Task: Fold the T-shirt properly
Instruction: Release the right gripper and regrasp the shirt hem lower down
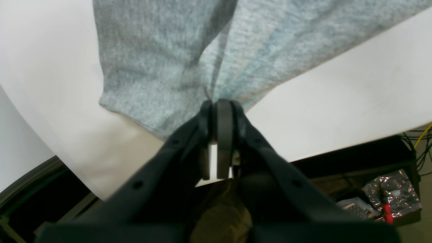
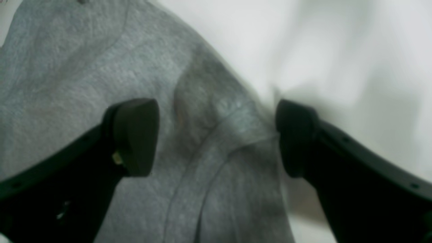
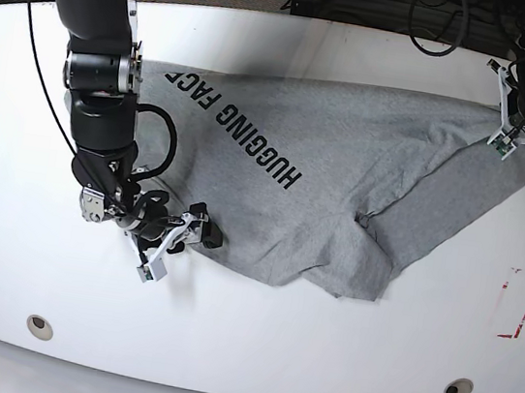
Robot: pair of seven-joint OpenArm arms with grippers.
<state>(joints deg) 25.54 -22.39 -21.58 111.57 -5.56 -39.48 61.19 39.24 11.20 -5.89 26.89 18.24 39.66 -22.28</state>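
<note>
The light grey T-shirt lies spread and rumpled on the white table, its black "HUGGING FACE" lettering running diagonally. At the far right, my left gripper is shut on the shirt's edge. The left wrist view shows its closed jaws pinching a gathered fold of the T-shirt. At the shirt's near left edge, my right gripper stands open. In the right wrist view its fingers straddle a seamed edge of the T-shirt, with nothing clamped between them.
Two round holes sit near the table's front edge, and a red-marked label lies at the right. Cables run beyond the far edge. Below the table edge, the left wrist view shows a bin with foil.
</note>
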